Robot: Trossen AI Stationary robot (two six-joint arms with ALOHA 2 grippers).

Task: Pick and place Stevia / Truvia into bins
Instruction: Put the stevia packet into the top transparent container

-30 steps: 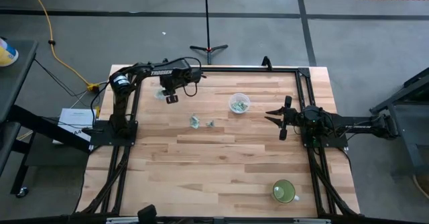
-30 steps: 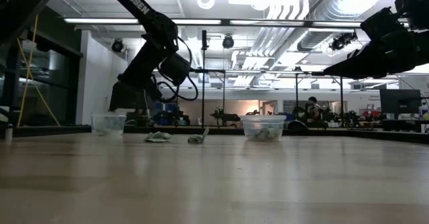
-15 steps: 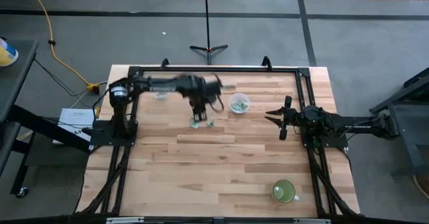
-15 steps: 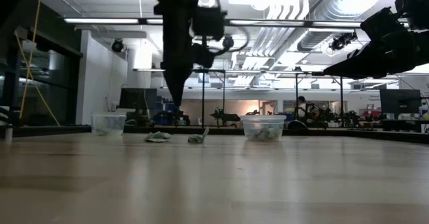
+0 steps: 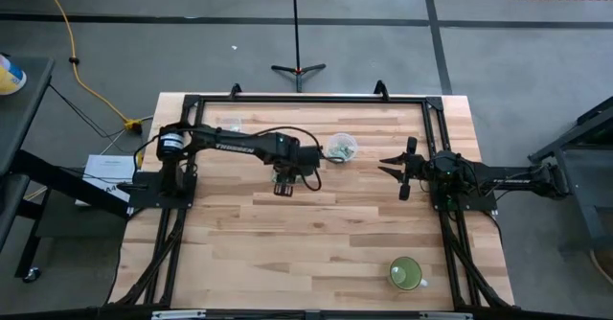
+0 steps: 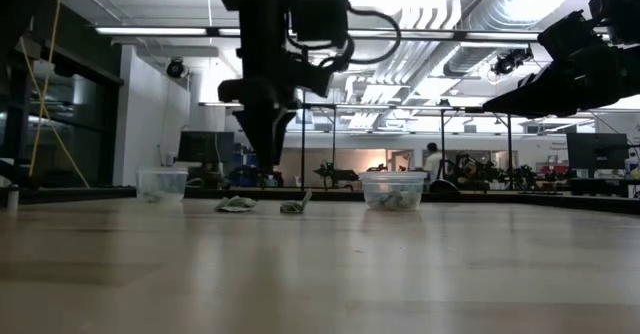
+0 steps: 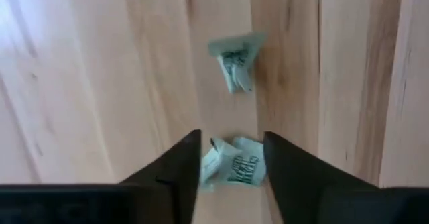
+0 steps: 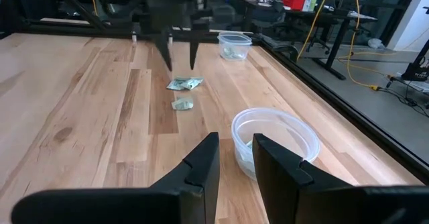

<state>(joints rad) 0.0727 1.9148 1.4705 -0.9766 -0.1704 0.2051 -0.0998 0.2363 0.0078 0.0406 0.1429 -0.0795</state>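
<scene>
Left claw (image 7: 231, 163) hangs open above the table (image 5: 316, 243) centre, fingers either side of one packet (image 7: 234, 169), not closed on it. A second packet (image 7: 234, 60) lies just beyond. One cup (image 5: 341, 148) stands just right of the claw; the other (image 5: 228, 125) sits far left. Right claw (image 5: 400, 170) waits open and empty at the right edge.
</scene>
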